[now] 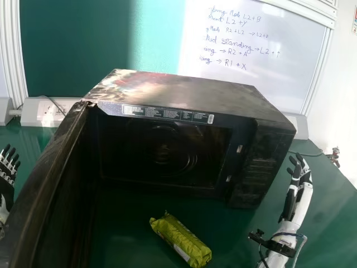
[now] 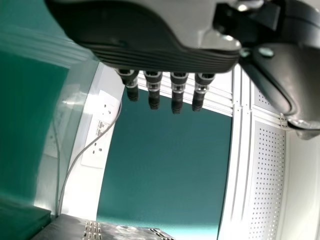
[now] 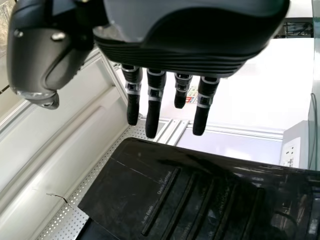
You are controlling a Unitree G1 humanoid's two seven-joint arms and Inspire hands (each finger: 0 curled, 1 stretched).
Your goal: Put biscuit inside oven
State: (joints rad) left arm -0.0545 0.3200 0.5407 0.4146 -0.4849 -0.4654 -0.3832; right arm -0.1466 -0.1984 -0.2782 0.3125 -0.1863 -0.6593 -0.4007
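The right hand (image 1: 304, 192), its fingers straight and apart like those of the left hand (image 1: 6, 188), needed to clear the oven (image 1: 206, 96) and grip the biscuit packet (image 1: 182, 240) mid-length.

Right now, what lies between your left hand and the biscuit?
The oven's open door stands between the left hand and the biscuit, then bare table, as the head view shows.
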